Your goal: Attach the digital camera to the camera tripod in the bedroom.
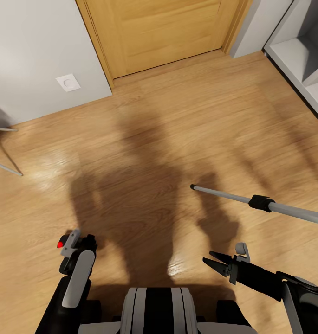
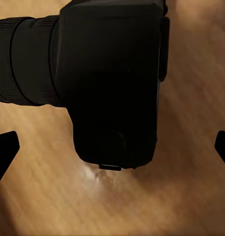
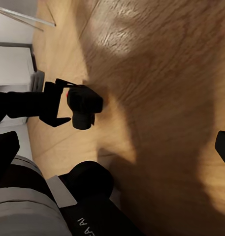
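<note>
The digital camera (image 1: 66, 242), black with a red dot, rests on the wood floor at the tip of my left arm. My left gripper (image 3: 63, 102) is open around the digital camera (image 3: 85, 105), a finger on either side. Seen close, the camera (image 2: 112, 78) has its lens barrel pointing sideways. One silver leg of the camera tripod (image 1: 233, 197), with a black joint (image 1: 261, 202), reaches in from the right edge. The tripod's head is out of view. My right gripper (image 1: 213, 262) is open and holds nothing, a little nearer me than that leg and not touching it.
The oak door (image 1: 168, 32) stands shut straight ahead, with a grey wall and a white outlet plate (image 1: 68, 82) to its left. A white shelf (image 1: 302, 60) is at the far right. Thin metal legs (image 1: 8, 169) poke in at the left edge. Light wood floor (image 1: 177, 130) lies between.
</note>
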{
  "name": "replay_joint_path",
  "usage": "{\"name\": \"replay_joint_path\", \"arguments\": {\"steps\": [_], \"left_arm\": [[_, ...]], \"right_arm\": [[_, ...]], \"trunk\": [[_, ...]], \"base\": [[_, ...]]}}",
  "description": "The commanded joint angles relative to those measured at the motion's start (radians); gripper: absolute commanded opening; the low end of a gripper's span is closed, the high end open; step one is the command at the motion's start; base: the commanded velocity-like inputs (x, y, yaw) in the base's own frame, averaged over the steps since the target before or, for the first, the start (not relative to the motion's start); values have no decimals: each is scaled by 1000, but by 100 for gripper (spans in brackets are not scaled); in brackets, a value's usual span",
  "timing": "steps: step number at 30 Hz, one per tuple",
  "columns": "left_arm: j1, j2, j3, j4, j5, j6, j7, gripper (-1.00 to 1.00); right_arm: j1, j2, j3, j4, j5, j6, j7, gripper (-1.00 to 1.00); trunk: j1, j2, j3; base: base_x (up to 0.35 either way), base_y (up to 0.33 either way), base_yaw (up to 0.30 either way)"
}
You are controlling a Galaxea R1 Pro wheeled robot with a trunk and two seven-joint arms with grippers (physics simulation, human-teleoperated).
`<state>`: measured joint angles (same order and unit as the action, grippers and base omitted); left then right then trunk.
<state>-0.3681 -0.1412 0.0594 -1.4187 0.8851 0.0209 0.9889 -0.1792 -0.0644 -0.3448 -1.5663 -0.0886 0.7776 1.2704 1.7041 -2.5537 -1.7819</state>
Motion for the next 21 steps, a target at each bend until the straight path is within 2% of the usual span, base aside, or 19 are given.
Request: {"name": "replay_joint_path", "arguments": {"steps": [1,5,12,21], "left_arm": [[-1,-1,1,1,4,2,3,100],[-19,0,2,20,6,2,2,100],[-80,0,1,102,23,-20,1,100],[-94,1,0,124,29,-61,0,100]], "right_arm": [[0,0,0,0,-3,7,2,100],[0,0,0,0,-3,7,2,100],[0,0,-1,-1,-3,7,4,100],[0,0,0,-1,-3,8,4,100]], "trunk": [[0,0,0],[0,0,0],[0,0,0],[0,0,0]], "base": [[0,0,0],[0,0,0],[0,0,0],[0,0,0]]}}
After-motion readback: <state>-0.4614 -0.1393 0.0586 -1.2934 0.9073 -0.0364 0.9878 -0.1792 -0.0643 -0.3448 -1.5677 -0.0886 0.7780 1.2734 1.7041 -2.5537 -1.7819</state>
